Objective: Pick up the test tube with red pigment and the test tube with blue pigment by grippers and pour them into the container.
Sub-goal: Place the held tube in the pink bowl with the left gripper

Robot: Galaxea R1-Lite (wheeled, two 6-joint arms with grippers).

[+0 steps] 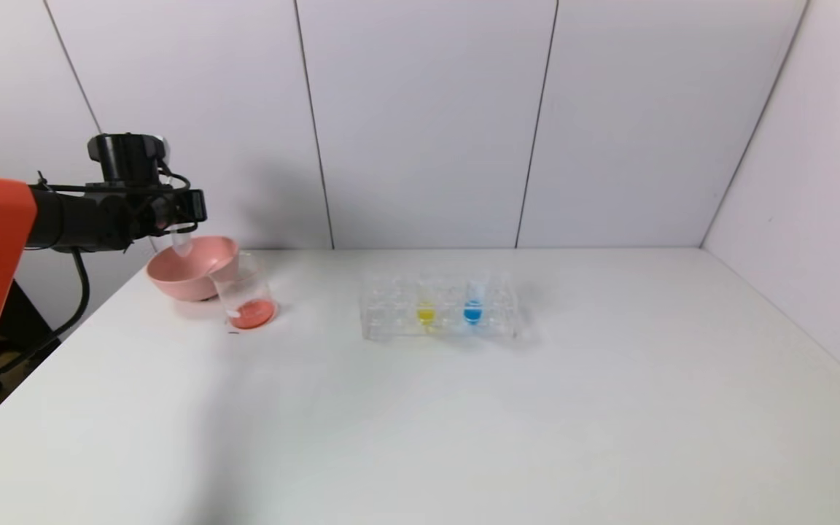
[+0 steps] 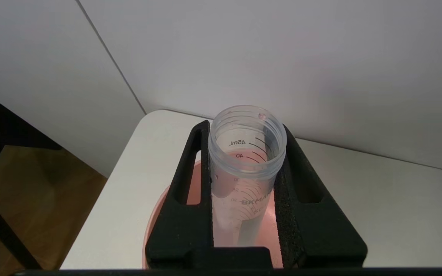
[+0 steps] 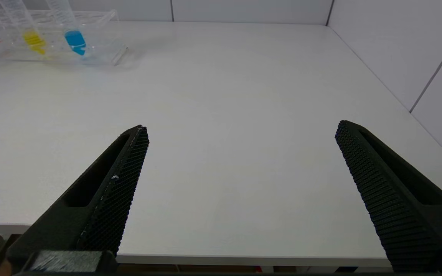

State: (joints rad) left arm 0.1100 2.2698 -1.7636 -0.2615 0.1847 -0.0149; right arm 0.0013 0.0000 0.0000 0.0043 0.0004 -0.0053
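My left gripper (image 1: 185, 211) hangs at the table's far left, shut on the test tube with red pigment (image 1: 181, 240), which is held tilted over the pink bowl (image 1: 197, 270). In the left wrist view this tube (image 2: 244, 172) sits between the jaws of my left gripper (image 2: 244, 128); it shows no liquid, only a reddish drop at its rim. The container (image 1: 245, 295), a clear beaker beside the bowl, holds orange-red liquid at its bottom. The test tube with blue pigment (image 1: 472, 306) (image 3: 73, 36) stands in the rack. My right gripper (image 3: 242, 126) stands open over the table's near edge.
The clear tube rack (image 1: 391, 317) stands mid-table and also holds a tube with yellow liquid (image 1: 426, 312) (image 3: 33, 38). The pink bowl (image 2: 193, 188) lies right under the left jaws. White walls close the back and right of the white table (image 1: 464, 423).
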